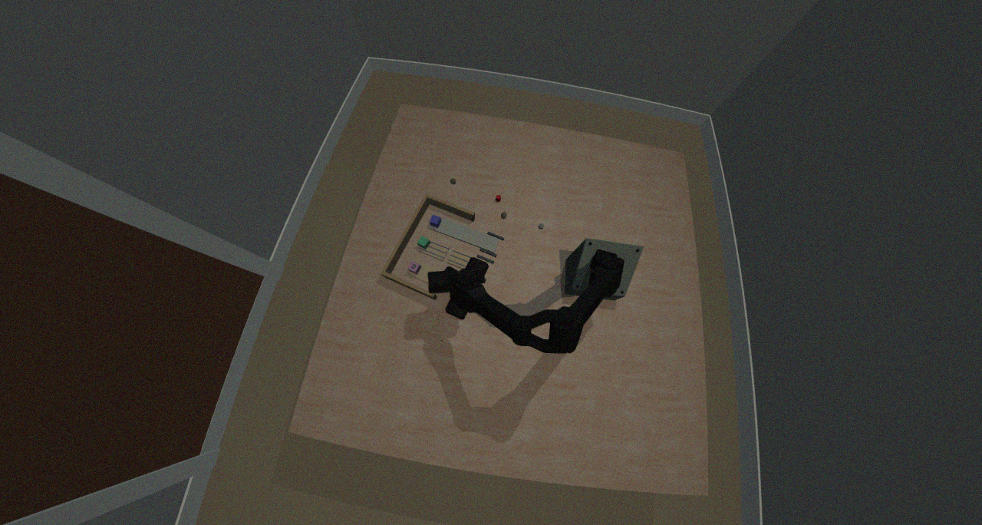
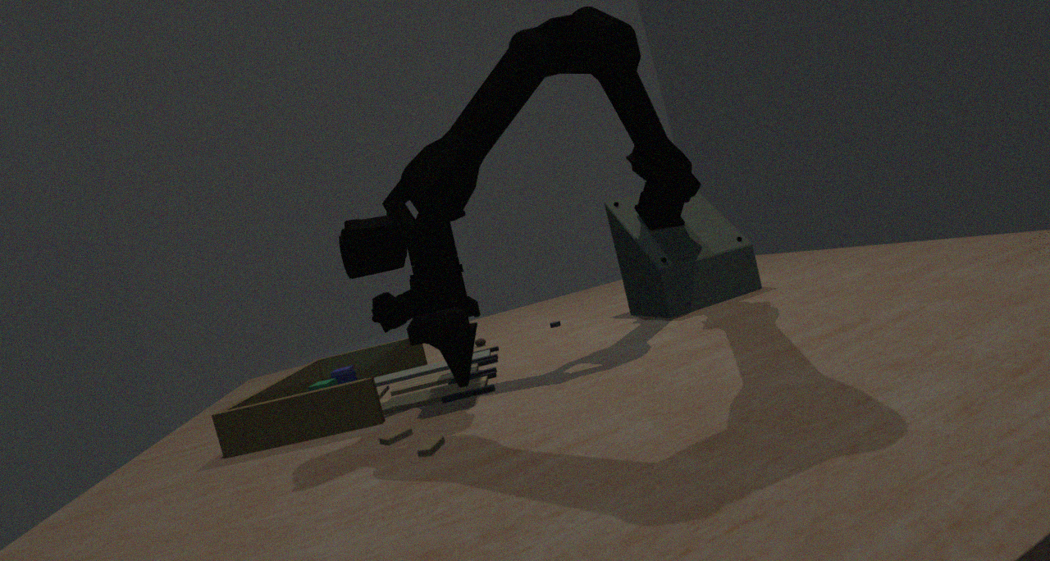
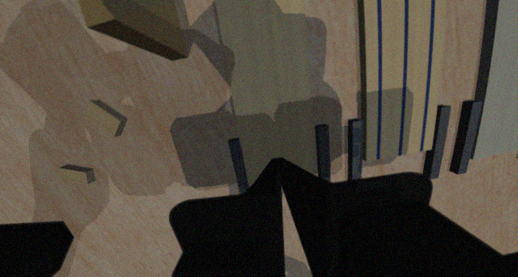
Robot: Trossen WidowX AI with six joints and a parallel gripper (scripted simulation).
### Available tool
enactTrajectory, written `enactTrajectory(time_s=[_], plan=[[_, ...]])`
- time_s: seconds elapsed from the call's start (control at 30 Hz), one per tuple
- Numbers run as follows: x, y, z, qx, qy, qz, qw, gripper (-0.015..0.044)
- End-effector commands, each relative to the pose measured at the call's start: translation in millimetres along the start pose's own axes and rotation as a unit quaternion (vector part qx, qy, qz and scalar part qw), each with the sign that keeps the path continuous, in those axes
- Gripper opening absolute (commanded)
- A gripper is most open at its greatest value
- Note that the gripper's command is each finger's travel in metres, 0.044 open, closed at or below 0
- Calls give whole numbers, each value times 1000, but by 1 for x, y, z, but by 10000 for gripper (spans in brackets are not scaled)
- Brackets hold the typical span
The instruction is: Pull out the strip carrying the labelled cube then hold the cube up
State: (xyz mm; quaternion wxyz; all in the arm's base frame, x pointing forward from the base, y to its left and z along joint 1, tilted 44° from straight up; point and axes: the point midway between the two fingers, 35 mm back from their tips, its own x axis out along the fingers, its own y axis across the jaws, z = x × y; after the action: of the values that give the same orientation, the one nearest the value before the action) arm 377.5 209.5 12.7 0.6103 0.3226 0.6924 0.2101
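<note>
Down at the near end of the nearest strip and drawing it out, the hand [image 2: 461,376] points straight down with its fingers pressed together and nothing between them; wrist view shows the two fingertips meeting at a point between the two dark end bars [image 3: 323,149] of the nearest strip.

Strips lie side by side on the worktop [image 2: 734,448], running out of the open side of a low olive tray [image 2: 297,414]. One strip has three blue lines along it [image 3: 405,66]; a wide pale one [image 1: 458,232] sits at the far side.

Three cubes sit at the tray end in the top view: blue [image 1: 434,221], green [image 1: 423,242], pink/purple [image 1: 413,267]. Can't tell from these frames which one has the label. All are still inside the tray, well apart from the hand.

Two small loose bits [image 2: 411,440] lie on the worktop just in front of the tray. A small red piece [image 1: 498,196] and a few grey dots [image 1: 541,226] lie beyond the strips. Arm base block [image 2: 682,264] is well off to the right.
</note>
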Motion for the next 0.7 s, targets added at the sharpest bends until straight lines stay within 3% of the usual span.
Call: enactTrajectory(time_s=[0.0, 0.67], plan=[[4, -1, -13, 3, 7, -3, 1000, 0], [4, -2, -43, 3, 7, -3, 1000, 0]])
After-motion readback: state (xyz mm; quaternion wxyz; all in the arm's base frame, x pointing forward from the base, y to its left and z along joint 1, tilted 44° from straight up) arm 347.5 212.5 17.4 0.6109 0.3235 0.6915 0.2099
